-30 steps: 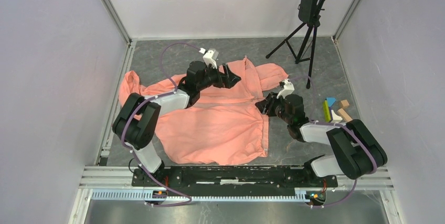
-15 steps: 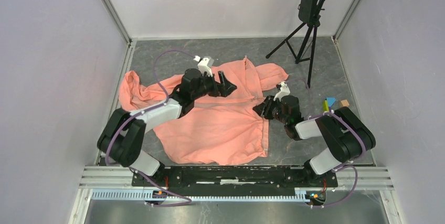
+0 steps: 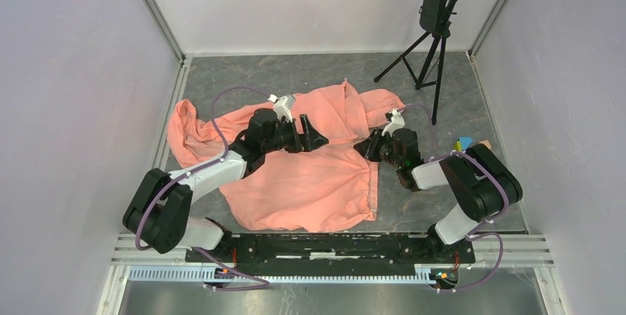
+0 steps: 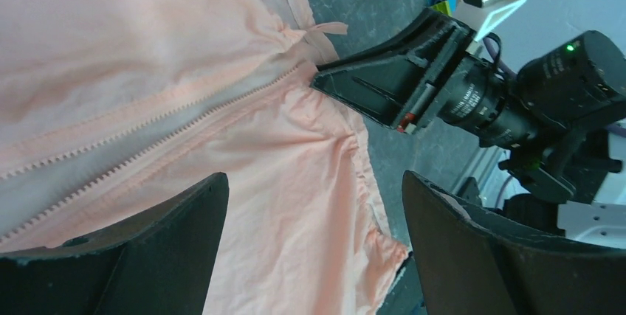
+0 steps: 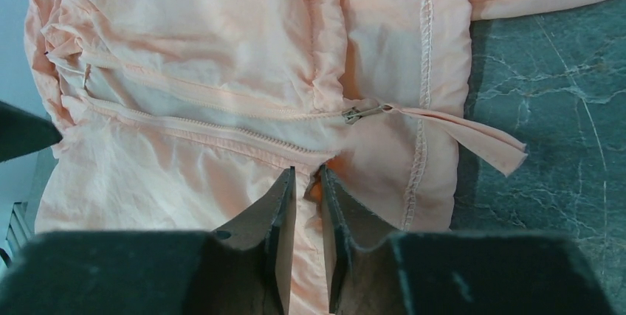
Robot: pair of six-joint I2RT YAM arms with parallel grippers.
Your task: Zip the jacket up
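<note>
The salmon-pink jacket (image 3: 295,182) lies spread on the grey floor, its front zipper (image 4: 148,149) unzipped along most of its length. The metal zipper slider (image 5: 354,114) sits near the gathered hem. My right gripper (image 5: 306,178) is closing on a fold of the jacket's hem fabric just below the zipper's end; in the top view it (image 3: 363,148) is at the jacket's right edge. My left gripper (image 4: 314,178) is open and empty, held above the jacket's front (image 3: 314,134), its fingers facing the right gripper's fingers (image 4: 391,71).
A black tripod (image 3: 428,64) stands at the back right. Small coloured blocks (image 3: 465,143) lie on the floor right of the right arm. Side walls and the front metal rail (image 3: 325,245) bound the space.
My left gripper has moved nearer and lower over the jacket front, staying open. My right gripper has stayed at the hem, shifting slightly back, and closing further on the fabric.
</note>
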